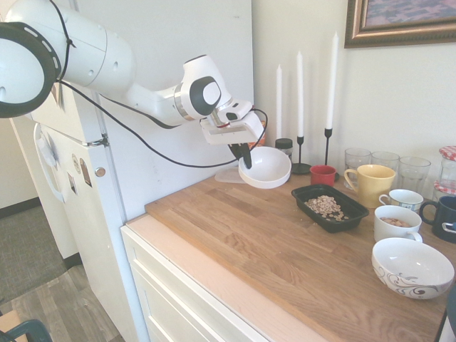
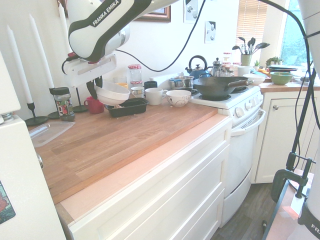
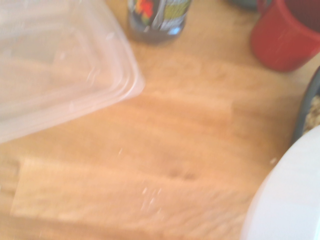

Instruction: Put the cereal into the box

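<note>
Cereal [image 1: 325, 206] sits as loose, light, crumbly pieces in the black box [image 1: 353, 211] on the tabletop [image 1: 249, 242], so handle it by container: end effector [image 1: 244, 158] clamps the white bowl [image 1: 267, 168] rim, tilted beside the box.

Glossy black plastic box [image 1: 330, 207] (tan cereal [image 1: 325, 206] inside) on smooth wooden countertop [image 1: 263, 249].

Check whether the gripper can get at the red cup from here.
Probably not: the gripper is shut on a white bowl, which hangs between it and the red cup beside the black box.
</note>
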{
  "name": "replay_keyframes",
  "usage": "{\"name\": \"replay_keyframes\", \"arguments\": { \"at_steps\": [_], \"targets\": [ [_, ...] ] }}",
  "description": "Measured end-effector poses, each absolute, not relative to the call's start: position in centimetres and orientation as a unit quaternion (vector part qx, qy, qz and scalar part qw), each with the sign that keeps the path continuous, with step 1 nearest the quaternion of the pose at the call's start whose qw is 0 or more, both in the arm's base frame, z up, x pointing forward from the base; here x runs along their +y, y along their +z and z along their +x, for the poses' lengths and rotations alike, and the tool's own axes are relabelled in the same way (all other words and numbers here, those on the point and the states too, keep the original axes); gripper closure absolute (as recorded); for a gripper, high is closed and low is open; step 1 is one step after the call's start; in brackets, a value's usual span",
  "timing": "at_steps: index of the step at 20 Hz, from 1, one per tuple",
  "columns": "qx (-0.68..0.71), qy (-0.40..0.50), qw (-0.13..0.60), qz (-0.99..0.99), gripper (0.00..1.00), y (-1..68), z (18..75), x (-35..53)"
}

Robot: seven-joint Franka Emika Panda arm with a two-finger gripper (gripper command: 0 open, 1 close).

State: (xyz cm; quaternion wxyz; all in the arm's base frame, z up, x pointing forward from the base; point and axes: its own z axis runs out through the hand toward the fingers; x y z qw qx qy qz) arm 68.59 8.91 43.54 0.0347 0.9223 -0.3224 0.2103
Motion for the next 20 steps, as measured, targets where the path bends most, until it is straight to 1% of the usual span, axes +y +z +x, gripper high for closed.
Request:
{"name": "replay_keyframes", "arguments": {
  "at_steps": [10, 17, 20],
  "targets": [
    [-0.291, 0.178, 0.059, 0.938, 1.0, 37.8, 67.6, 12.0],
    [-0.28, 0.172, 0.089, 0.94, 1.0, 33.8, 67.8, 13.3],
    [-0.273, 0.175, 0.102, 0.941, 1.0, 33.3, 68.0, 13.8]
  ]
}}
